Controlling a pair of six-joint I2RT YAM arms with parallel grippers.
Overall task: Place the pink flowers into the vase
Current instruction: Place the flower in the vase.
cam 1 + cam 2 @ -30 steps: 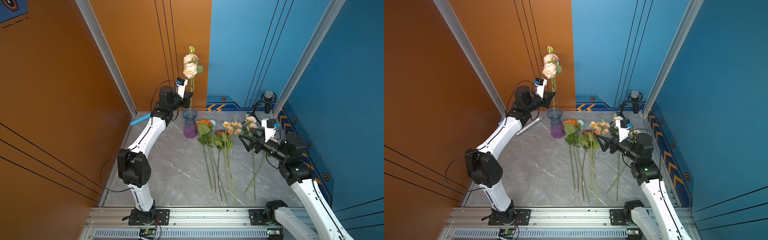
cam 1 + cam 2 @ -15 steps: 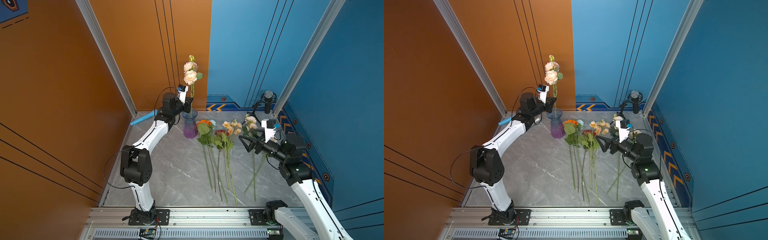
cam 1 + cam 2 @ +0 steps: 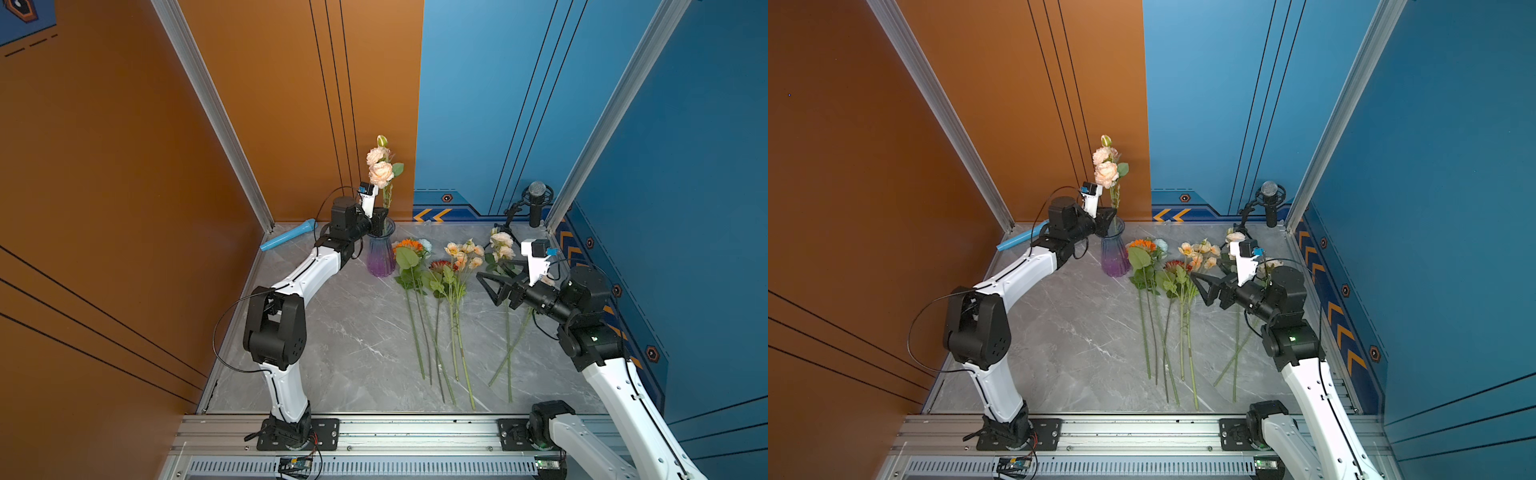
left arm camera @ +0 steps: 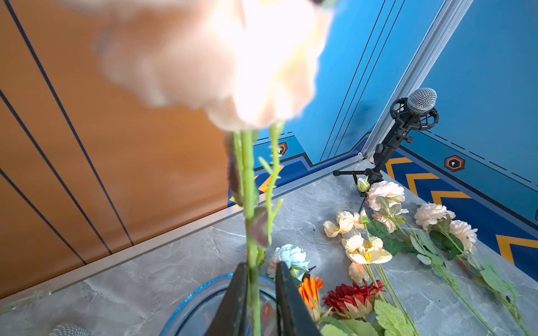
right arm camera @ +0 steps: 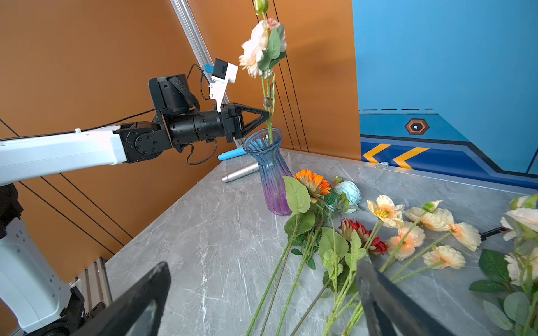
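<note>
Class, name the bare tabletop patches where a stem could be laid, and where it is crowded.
Bare: tabletop between left arm, vase and loose flowers. Also back strip from vase to microphone. Crowded: loose flowers beside the right arm.

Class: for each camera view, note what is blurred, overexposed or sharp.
Left wrist view: the nearest pink bloom is blurred and blown out white; the standing microphone is sharp. Right wrist view: the right gripper looms dark and soft; the vase is crisp. Both top views: evenly lit, sharp throughout.
</note>
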